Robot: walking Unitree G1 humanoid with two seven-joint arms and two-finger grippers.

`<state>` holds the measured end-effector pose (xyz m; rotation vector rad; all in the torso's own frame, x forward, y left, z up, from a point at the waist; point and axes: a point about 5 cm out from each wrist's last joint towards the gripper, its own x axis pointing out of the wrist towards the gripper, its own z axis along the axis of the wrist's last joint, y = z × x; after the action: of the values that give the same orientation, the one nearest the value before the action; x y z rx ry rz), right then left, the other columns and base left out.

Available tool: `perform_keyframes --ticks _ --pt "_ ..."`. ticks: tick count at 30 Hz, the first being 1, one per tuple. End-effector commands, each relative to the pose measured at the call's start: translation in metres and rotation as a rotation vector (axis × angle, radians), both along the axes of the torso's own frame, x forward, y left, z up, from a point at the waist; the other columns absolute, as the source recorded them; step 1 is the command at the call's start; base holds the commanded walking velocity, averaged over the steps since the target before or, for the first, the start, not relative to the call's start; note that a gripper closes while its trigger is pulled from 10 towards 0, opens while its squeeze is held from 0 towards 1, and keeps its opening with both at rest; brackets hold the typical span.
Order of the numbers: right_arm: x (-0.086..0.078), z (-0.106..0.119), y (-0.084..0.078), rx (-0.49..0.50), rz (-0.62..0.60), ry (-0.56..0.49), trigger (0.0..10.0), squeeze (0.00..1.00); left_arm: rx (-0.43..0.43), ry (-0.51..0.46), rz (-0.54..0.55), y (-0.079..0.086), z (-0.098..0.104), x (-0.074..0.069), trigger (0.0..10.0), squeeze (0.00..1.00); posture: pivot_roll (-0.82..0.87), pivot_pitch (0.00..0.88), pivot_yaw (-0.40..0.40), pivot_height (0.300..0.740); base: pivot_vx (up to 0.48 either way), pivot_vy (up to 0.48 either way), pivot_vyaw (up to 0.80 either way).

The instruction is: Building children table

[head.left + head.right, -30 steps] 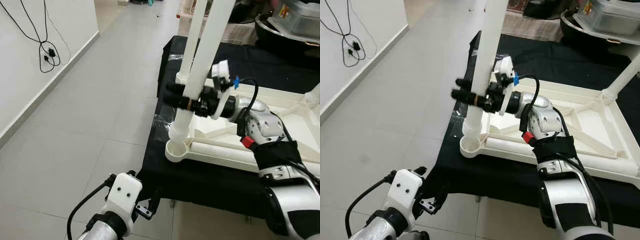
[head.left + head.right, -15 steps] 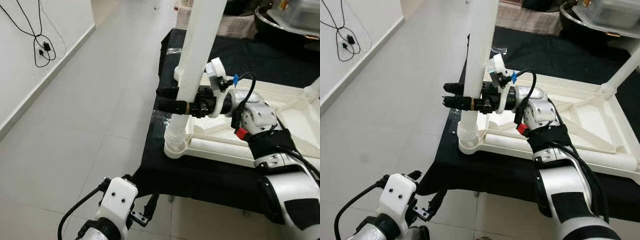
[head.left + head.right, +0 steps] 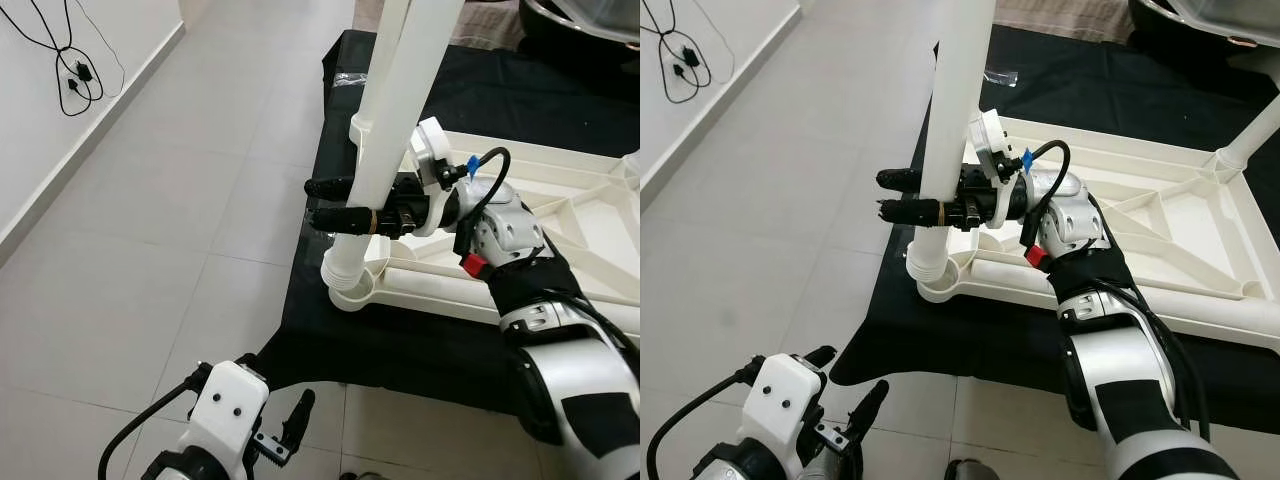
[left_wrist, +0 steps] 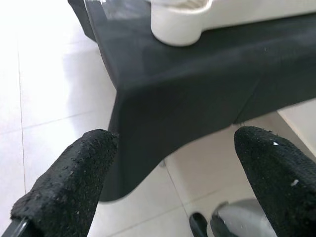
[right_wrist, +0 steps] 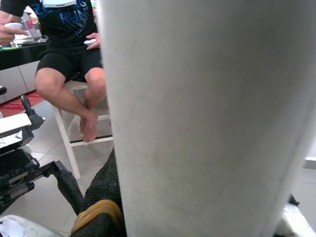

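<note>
While its foot sits at the rim of the corner socket [image 3: 352, 290] of the upturned white tabletop [image 3: 1160, 215], the white table leg [image 3: 385, 150] stands nearly upright, clamped between the right gripper's [image 3: 335, 205] two black fingers. That tabletop lies on a black-draped surface [image 3: 420, 345]. Below that surface's near edge, the left gripper [image 4: 173, 182] hangs with fingers spread over grey floor tiles [image 3: 150, 230].

The right gripper [image 3: 335, 205] clasped a white leg [image 3: 385, 150], its black fingers [image 3: 335, 187] sticking out past it on the far side. The leg stood slightly tilted, its ribbed foot at the rim of the corner socket [image 3: 350, 288] of an upturned white tabletop [image 3: 520, 215] lying on black cloth [image 3: 400, 345]. The left gripper [image 3: 285, 430] hung low over grey floor tiles [image 3: 150, 250]. A black cable [image 3: 65, 65] hung on the wall.
</note>
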<state>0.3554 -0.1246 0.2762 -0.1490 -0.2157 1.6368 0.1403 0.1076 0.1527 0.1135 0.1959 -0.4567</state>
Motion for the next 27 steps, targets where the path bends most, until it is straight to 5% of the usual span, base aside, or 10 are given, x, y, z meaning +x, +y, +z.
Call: perform_keyframes --ticks 1,18,27 --pt "-0.001 -0.012 0.000 -0.041 0.031 0.039 10.0 0.00 0.000 0.019 -0.004 0.001 0.000 -0.003 10.0 0.00 0.18 0.307 -0.086 0.740 0.000 0.000 0.00" --pt "-0.010 0.003 -0.016 -0.033 0.056 0.027 10.0 0.00 0.025 0.061 -0.020 0.008 -0.006 -0.006 10.0 0.00 0.19 0.278 -0.066 0.740 0.000 0.000 0.00" --pt "-0.020 -0.007 -0.017 -0.066 0.096 0.041 10.0 0.00 0.031 0.059 -0.026 0.011 -0.004 -0.005 10.0 0.00 0.19 0.269 -0.058 0.740 0.000 0.000 0.00"
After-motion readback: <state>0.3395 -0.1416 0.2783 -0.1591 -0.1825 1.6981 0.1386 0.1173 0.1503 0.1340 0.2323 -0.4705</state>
